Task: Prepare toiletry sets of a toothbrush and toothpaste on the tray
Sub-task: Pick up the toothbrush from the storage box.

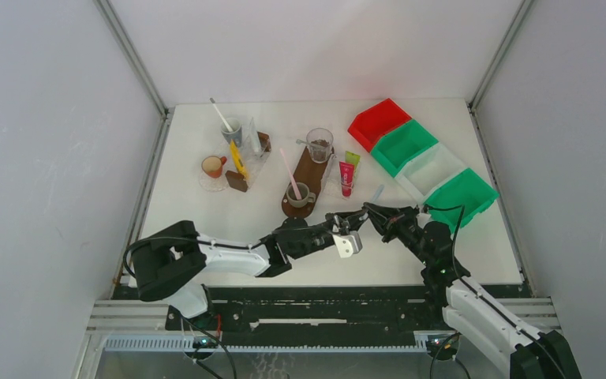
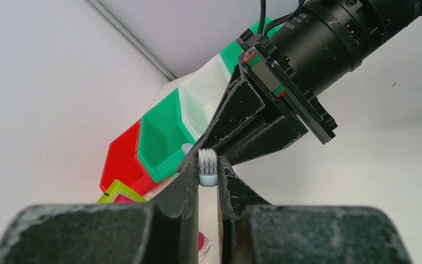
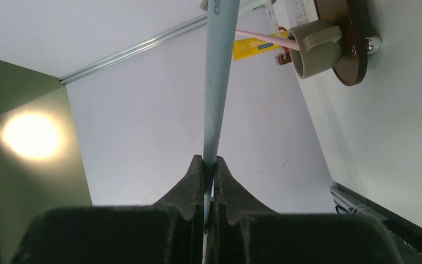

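Oval brown tray (image 1: 310, 167) mid-table, cup (image 1: 299, 194) on near end, pink toothbrush (image 1: 289, 174) standing in cup. Pink toothpaste (image 1: 346, 178) and green toothpaste (image 1: 352, 160) lie just right of tray, beside it. Nearer me, left gripper (image 2: 208, 165) has jaws pinched on bristle head of blue toothbrush (image 2: 208, 179). Right gripper (image 3: 209, 165) clamped on same brush's handle; brush spans between both grippers. Coloured bins (image 1: 404, 147) in row far right.

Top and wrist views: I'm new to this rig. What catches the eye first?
The two hands meet mid-table: the right hand clamps a light blue toothbrush, and the left hand grips its bristle head. Next comes the bright row of red, green and white bins at the table's far right.
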Tool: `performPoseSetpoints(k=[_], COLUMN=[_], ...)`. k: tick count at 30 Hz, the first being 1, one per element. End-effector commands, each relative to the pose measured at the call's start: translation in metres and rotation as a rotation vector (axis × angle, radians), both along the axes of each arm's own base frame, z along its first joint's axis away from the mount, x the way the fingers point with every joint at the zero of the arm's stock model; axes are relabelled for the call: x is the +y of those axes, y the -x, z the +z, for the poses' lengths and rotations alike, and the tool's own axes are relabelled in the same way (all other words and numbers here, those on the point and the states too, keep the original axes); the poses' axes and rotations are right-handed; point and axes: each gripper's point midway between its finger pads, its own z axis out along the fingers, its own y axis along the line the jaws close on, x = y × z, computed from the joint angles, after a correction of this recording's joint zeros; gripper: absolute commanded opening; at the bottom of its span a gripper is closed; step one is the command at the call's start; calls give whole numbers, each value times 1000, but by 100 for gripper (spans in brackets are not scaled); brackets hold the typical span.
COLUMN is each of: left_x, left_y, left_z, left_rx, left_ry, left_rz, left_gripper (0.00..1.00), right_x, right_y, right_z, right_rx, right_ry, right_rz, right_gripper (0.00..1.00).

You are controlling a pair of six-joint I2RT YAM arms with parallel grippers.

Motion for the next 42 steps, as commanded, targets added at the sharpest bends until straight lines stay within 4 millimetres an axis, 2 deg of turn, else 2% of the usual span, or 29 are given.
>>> performPoseSetpoints(k=[1, 4, 6, 9, 12, 17, 20, 24, 28, 32, 36, 39, 42], left_x=[0, 5, 10, 20, 32, 57, 74, 98, 125, 142, 144, 144, 140], left_y=[0, -2, -5, -10, -13, -13, -10, -3, 5, 9, 19, 21, 24], left_z=[39, 40, 39, 38, 37, 31, 25, 17, 11, 8, 9, 8, 4], left_rx=[-12, -5, 7, 29, 56, 156, 293, 531, 698, 858, 1036, 1167, 1276], left_ry=[96, 95, 98, 108, 119, 121, 118, 115, 112, 135, 161, 167, 151], left_rz=[9, 31, 57, 106, 148, 212, 234, 239, 264, 255, 157, 108, 63], left_gripper=[1, 0, 0, 0, 0, 0, 0, 0, 0, 0, 0, 0, 0], right_x=[5, 6, 6, 7, 8, 10, 12, 16, 23, 35, 50, 60, 67], right_y=[4, 3, 3, 3, 3, 3, 5, 14, 30, 46, 67, 79, 83], right_z=[15, 12, 12, 10, 10, 13, 21, 45, 66, 84, 79, 61, 35], right_rx=[-59, -56, -56, -53, -54, -94, -213, -457, -727, -1010, -1241, -1390, -1451], right_ry=[-19, -11, -9, 2, 11, 52, 142, 254, 384, 589, 732, 831, 950], right_rz=[24, 27, 30, 34, 39, 53, 72, 94, 140, 236, 381, 479, 564], right_gripper=[1, 15, 33, 52, 59, 62, 62, 62, 61, 62, 63, 64, 68])
